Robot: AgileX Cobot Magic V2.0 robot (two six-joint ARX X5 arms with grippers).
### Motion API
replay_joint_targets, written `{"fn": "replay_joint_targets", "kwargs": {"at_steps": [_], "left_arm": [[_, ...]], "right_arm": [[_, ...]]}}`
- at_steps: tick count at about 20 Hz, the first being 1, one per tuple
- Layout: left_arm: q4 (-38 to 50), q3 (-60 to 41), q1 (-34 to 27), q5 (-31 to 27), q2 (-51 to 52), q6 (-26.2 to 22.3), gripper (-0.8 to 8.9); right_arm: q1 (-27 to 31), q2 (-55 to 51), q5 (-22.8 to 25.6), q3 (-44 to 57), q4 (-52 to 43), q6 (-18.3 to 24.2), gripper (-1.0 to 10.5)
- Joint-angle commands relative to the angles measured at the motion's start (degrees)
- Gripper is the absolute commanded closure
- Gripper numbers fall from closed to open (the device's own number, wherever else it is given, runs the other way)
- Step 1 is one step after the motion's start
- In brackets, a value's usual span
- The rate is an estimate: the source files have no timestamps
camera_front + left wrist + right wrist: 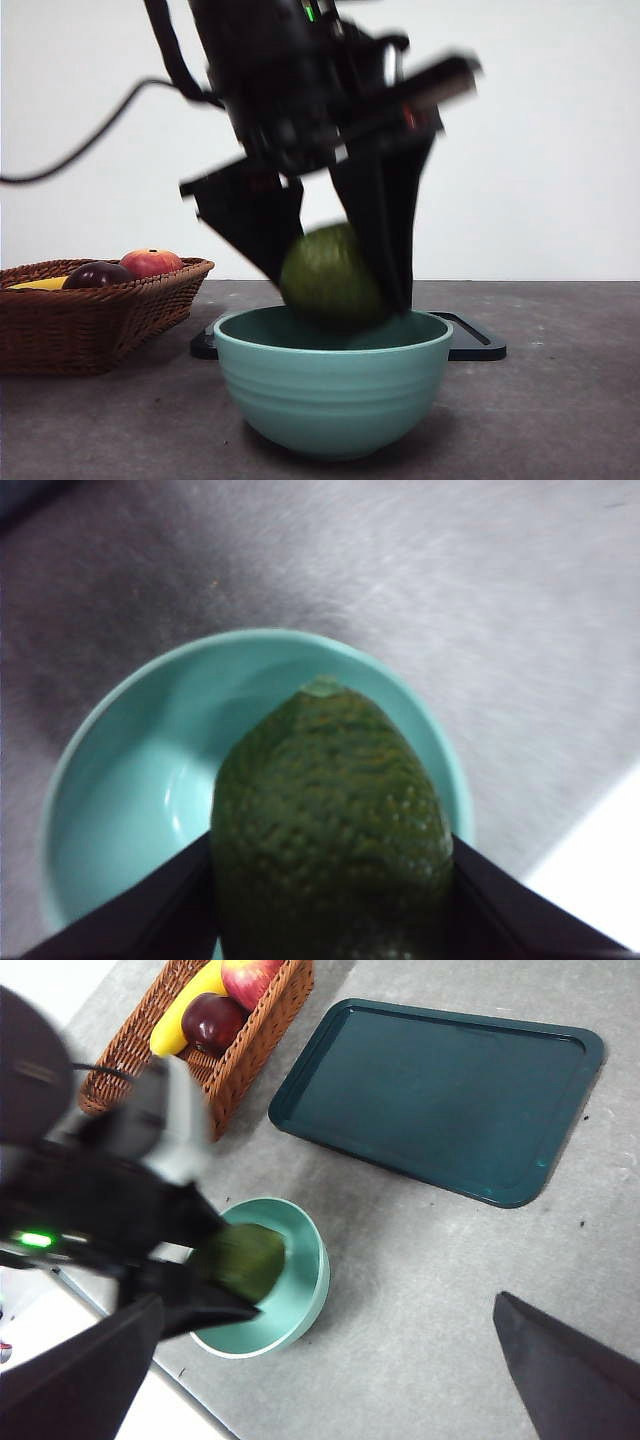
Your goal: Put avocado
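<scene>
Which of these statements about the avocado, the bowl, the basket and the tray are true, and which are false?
1. The left gripper is shut on the avocado. True.
2. The avocado lies in the basket. False: it is held above the teal bowl.
3. The dark tray carries an apple. False: nothing shows on it.
4. The basket holds a banana. True.
5. The right gripper is open. True.

Low front view, two overhead wrist views, all sharing the bowl (pixel 333 385).
</scene>
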State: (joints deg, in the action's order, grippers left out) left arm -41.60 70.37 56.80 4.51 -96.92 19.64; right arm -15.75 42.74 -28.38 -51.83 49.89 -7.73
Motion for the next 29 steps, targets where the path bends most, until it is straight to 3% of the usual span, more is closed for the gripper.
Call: {"fn": "replay_joint_targets", "kwargs": {"at_steps": [1, 15, 16, 19, 29], "left_arm": [[0.77, 1.05, 0.66, -0.42, -3.06, 0.07, 5.69], [0.90, 1.05, 0.66, -2.21, -7.37, -1.22, 5.64], [0.85, 1.05, 0.66, -2.21, -7.37, -1.22, 5.47], [0.90, 1.07, 0.66, -2.19, -7.37, -1.22, 3.64], [-3.21, 6.16, 0.83, -2.21, -5.33, -2.03, 3.64]], "right_arm": [[-0.31, 0.22, -0.11, -1.05, -0.57, 0.26, 3.0], [-0.31, 0.22, -0.09, -1.05, -0.57, 0.28, 3.0], [-0.31, 0.22, -0.09, -1.05, -0.57, 0.28, 3.0], [-0.31, 0.22, -0.11, -1.05, -0.57, 0.26, 3.0], [-0.31, 0.22, -0.11, -1.05, -0.63, 0.28, 3.0]]}}
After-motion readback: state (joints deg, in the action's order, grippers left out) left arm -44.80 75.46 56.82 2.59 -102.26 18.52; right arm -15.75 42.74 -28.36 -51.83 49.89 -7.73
